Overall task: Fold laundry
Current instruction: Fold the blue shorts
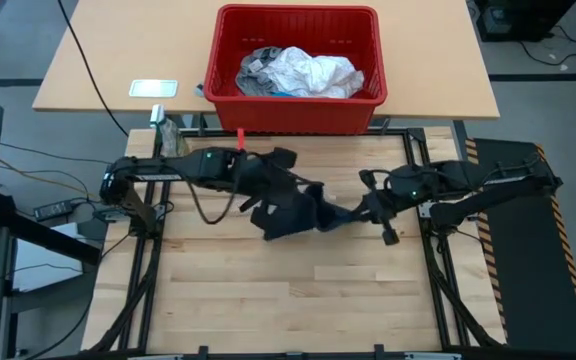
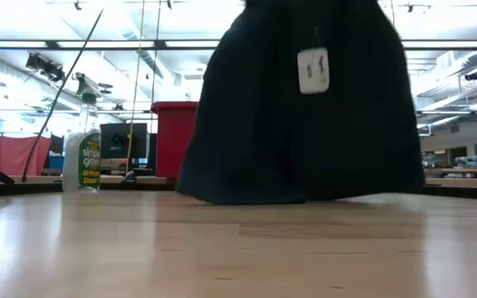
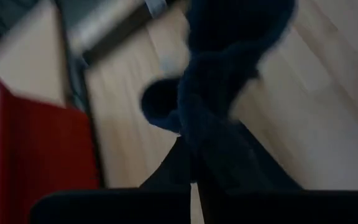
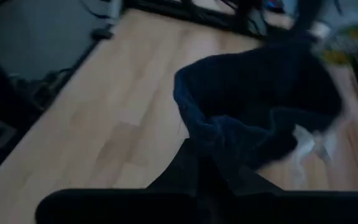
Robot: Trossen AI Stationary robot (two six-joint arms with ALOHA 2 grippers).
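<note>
A dark navy garment [image 1: 286,205] hangs bunched between my two grippers above the middle of the wooden table. My left gripper [image 1: 301,187] is shut on its left end and my right gripper [image 1: 361,212] on its right end. In the low view the garment [image 2: 296,124] fills the middle, a white tag [image 2: 313,70] showing on it, and its lower edge [image 2: 288,199] reaches down to the table top. More laundry, white and grey [image 1: 303,72], lies in the red basket [image 1: 230,98] beyond the table's far edge. My left gripper pinches a twisted, gathered bunch of the navy cloth [image 3: 213,146] between its two fingers, coming slantwise from the table's left and pointing downward. The cloth runs away from the fingers as a thick roll, several layers. My right gripper pinches a gathered edge of the garment [image 4: 219,140] between its fingers, slanting down from the table's right. The cloth spreads out beyond the fingers in loose folds, and a white tag [image 4: 309,143] shows near its far side.
A spray bottle [image 2: 82,153] stands at the table's far left corner [image 1: 168,132]. A flat white object [image 1: 154,88] lies on the tan desk behind. The near half of the wooden table [image 1: 288,290] shows bare boards.
</note>
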